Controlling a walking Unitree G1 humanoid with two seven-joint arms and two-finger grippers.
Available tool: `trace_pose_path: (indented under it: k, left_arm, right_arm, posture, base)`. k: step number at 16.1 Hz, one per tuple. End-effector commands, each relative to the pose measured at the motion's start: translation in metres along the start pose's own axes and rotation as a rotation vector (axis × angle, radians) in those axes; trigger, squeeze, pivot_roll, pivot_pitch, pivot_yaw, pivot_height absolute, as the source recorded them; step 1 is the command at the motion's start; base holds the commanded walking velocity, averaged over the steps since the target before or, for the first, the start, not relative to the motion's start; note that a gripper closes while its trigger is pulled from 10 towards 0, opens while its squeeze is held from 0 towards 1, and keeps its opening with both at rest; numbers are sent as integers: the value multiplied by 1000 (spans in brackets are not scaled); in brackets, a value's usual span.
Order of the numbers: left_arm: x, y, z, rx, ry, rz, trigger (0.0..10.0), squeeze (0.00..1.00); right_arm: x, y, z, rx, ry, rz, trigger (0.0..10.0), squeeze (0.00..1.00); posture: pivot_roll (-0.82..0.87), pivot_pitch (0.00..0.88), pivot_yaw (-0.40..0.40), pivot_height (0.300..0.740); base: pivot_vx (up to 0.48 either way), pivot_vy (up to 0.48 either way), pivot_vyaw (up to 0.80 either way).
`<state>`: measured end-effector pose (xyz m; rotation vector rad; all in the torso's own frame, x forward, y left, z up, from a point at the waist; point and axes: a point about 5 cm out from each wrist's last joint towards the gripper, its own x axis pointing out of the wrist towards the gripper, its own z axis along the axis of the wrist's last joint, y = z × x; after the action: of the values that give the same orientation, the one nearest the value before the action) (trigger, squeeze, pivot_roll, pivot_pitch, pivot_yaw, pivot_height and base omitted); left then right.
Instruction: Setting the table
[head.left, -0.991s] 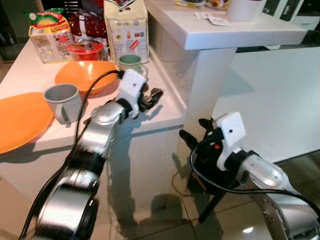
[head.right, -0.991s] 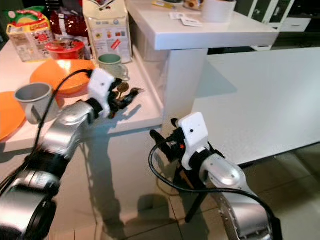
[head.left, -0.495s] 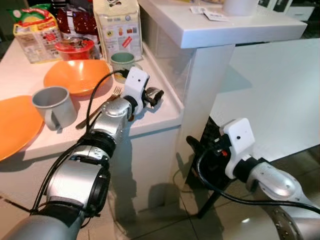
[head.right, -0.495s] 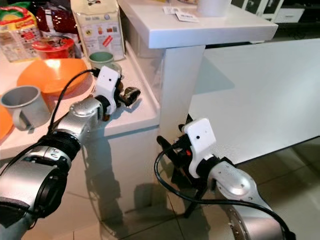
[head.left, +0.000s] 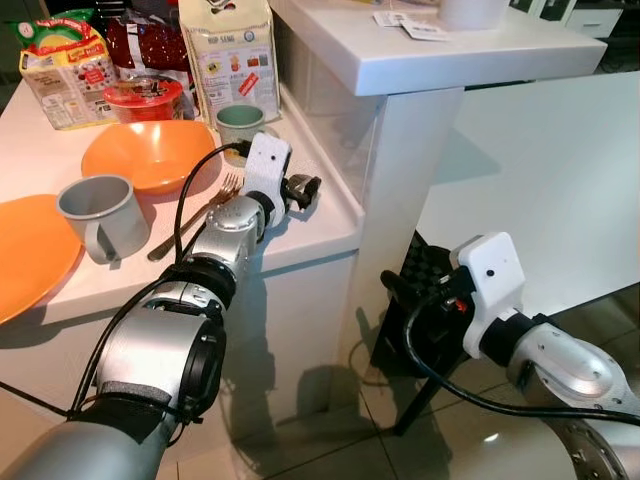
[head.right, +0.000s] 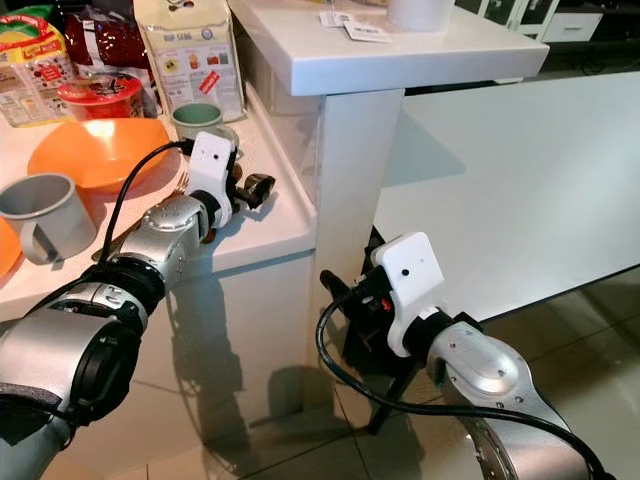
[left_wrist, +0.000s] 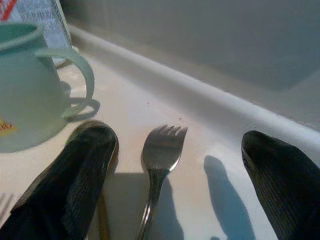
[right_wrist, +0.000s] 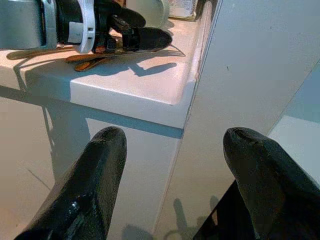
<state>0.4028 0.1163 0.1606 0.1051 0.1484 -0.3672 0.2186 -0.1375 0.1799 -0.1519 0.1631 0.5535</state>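
Your left gripper has advanced, jaws spread astride the fork: grasp is next; right gripper idle, spread.

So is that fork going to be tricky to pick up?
Probably a little. The fork looks like stiff, smooth metal lying flat on the counter, so it may slide. The open left hand straddles it; it seems light.
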Motion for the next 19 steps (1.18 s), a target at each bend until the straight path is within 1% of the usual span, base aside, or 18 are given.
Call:
trace_pose_path:
  k: [1, 5, 9, 12, 14, 16, 18, 19]
  left_arm:
    - [3, -4, 7, -12, -3, -13, 10000, 0]
    - [4, -8, 2, 9, 26, -13, 10000, 0]
    - [4, -10, 1, 17, 39, -26, 10000, 0]
    - [2, -4, -1, 8, 36, 6, 10000, 0]
    - [1, 0, -1, 2, 31, 28, 10000, 0]
    - [0, 7, 8, -55, -28, 55, 10000, 0]
    - [-1, 16, 24, -136, -131, 55, 10000, 0]
    - [-2, 17, 25, -146, -141, 54, 10000, 0]
  right_arm:
    - [-4, -2, 3, -9, 1, -15, 10000, 0]
    - [-8, -1, 4, -12, 14, -16, 10000, 0]
    - [-13, 3, 4, -9, 28, -4, 10000, 0]
    - [-18, 12, 1, 14, 47, 20, 10000, 0]
    - [-18, 13, 1, 19, 55, 28, 10000, 0]
    - [-19, 14, 1, 22, 62, 31, 10000, 0]
    - [-20, 13, 1, 26, 68, 27, 10000, 0]
    - [-20, 13, 1, 27, 70, 27, 10000, 0]
  posture:
    - [-303, 0, 2, 740]
    - [-320, 14, 4, 740]
    - [-318, 48, -1, 740]
    - [-309, 80, -10, 740]
    - [-309, 99, -14, 740]
    - [-308, 108, -16, 740]
    - [-305, 118, -16, 740]
    - [-305, 118, -15, 740]
  base:
    - [0, 0, 0]
    - [0, 0, 0]
    - [0, 0, 0]
    - [0, 0, 0]
    - [0, 0, 0]
    - [0, 0, 0]
    - [0, 0, 0]
    - [0, 0, 0]
